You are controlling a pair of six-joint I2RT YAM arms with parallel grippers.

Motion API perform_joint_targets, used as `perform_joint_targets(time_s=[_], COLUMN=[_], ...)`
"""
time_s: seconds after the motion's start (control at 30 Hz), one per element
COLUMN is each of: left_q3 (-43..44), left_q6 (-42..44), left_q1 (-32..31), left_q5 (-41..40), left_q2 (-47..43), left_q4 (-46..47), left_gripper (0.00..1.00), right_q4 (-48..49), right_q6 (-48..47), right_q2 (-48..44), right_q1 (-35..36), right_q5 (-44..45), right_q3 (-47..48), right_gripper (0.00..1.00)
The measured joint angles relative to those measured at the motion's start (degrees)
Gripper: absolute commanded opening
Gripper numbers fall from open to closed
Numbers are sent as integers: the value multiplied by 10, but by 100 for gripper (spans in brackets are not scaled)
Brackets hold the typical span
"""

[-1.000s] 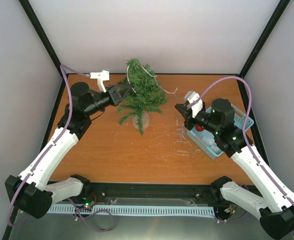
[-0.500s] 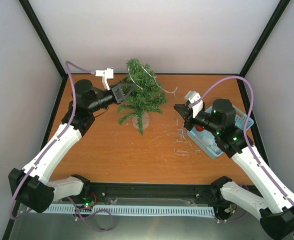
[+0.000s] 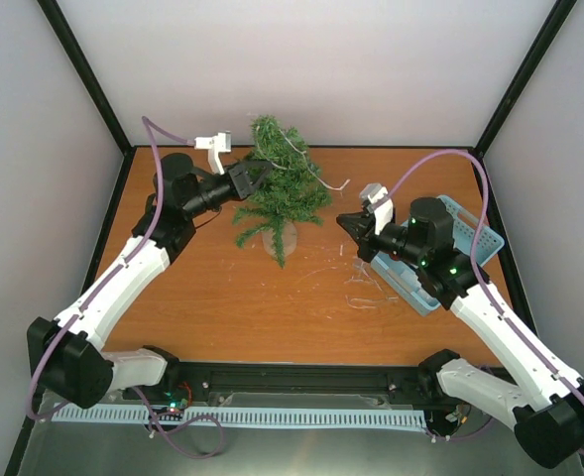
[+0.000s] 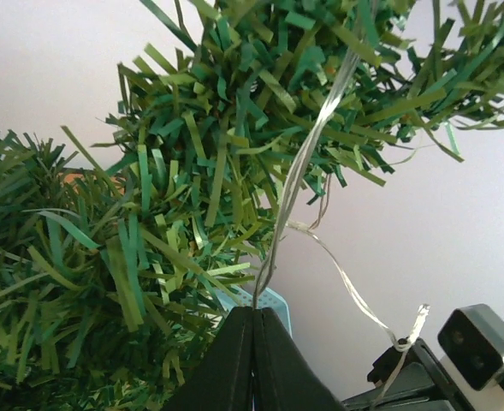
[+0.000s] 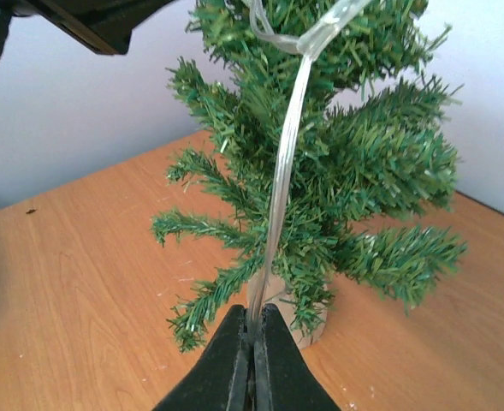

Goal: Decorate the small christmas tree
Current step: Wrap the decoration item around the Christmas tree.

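The left gripper (image 3: 260, 175) was at the left side of the small christmas tree (image 3: 284, 193), among its upper branches. Its fingers (image 4: 234, 360) were pressed together on a thin clear strand (image 4: 307, 154), with no gap between them. The tree stood upright near the far edge of the worktop (image 3: 222, 297), about at its middle. The strand ran over the top of the tree. The right gripper (image 3: 343, 220) was near the tree's right side, apart from it, its fingers (image 5: 230, 360) also closed on the strand. A blue basket (image 3: 475, 238) lay near the right edge.
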Motion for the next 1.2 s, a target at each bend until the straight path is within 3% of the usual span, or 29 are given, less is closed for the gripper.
perform_joint_targets(time_s=[0.17,0.5,0.77,0.97,1.2], left_q3=[0,-43,-47,-57,-106], left_q6=[4,25,80,130,181], left_q1=[0,0,0,-1,-34], left_q5=[-9,-31,-35,-1,26], left_q2=[-1,-87,-126,-148,-177], left_q4=[-5,-38,-81,-99,-85], left_gripper=[1,49,69,72,70], right_q4=[-1,41,50,58,71], right_q6=[32,101,133,170,212], right_q2=[14,-8,-8,-8,-24], right_q1=[3,3,3,3,4], right_q5=[-1,-13,-5,-7,-15], right_q3=[-2,-9,-9,-7,-6], right_gripper=[3,3,3,3,3])
